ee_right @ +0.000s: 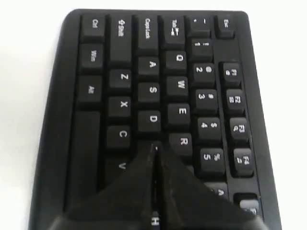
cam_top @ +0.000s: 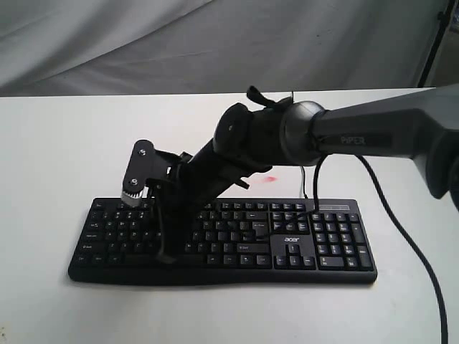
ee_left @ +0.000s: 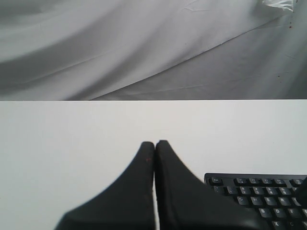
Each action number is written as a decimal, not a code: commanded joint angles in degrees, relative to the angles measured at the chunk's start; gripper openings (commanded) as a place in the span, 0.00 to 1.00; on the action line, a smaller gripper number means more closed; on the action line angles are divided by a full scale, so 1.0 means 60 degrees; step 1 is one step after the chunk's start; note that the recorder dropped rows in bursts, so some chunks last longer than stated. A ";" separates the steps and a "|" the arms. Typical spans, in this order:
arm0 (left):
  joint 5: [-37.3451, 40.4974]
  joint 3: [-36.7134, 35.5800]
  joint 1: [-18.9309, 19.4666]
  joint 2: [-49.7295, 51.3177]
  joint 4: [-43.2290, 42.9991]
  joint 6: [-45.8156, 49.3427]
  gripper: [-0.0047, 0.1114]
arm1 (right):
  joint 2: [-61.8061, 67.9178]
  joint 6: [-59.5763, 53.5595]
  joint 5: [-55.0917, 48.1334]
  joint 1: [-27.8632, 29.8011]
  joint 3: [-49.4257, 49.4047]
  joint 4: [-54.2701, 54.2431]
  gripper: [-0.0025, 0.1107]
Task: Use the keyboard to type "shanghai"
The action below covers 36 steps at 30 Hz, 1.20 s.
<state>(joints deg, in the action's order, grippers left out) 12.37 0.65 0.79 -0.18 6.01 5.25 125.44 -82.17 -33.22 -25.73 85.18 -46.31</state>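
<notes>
The black keyboard point(cam_top: 337, 244) lies across the white table, its "acer" logo near the arrow keys. My right arm reaches over its left half, and the right gripper point(cam_top: 166, 256) points down onto the letter keys. In the right wrist view the right gripper point(ee_right: 154, 146) is shut with nothing between its fingers. Its tips sit on the keyboard point(ee_right: 144, 67) just past the D key, between C/V and R, and the H legend shows through the slit lower down. The left gripper point(ee_left: 154, 143) is shut and empty above bare table, with a keyboard point(ee_left: 268, 191) corner beside it.
A black cable point(cam_top: 315, 186) hangs from the right arm across the keyboard's back edge, and another point(cam_top: 401, 229) trails down the right side. A small red mark point(cam_top: 270, 178) lies on the table behind the keyboard. Grey cloth point(cam_top: 215, 43) backs the table.
</notes>
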 commanded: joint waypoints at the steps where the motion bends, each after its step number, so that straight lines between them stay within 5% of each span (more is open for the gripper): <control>1: -0.0024 -0.0006 -0.0038 0.0030 0.0038 -0.0011 0.05 | -0.0067 0.0206 0.0741 -0.0347 0.0050 -0.0119 0.02; 15: -0.0024 -0.0006 -0.0038 0.0030 0.0038 -0.0011 0.05 | 0.1185 0.1561 0.0143 -0.0883 0.2543 -0.0114 0.02; 36: -0.0024 -0.0006 -0.0038 0.0030 0.0038 -0.0011 0.05 | 0.1332 0.1951 0.0436 -0.1047 0.2708 0.0163 0.02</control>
<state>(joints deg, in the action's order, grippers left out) 12.37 0.65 0.79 -0.18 6.01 5.25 133.30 -70.53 -31.78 -31.63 101.05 -45.79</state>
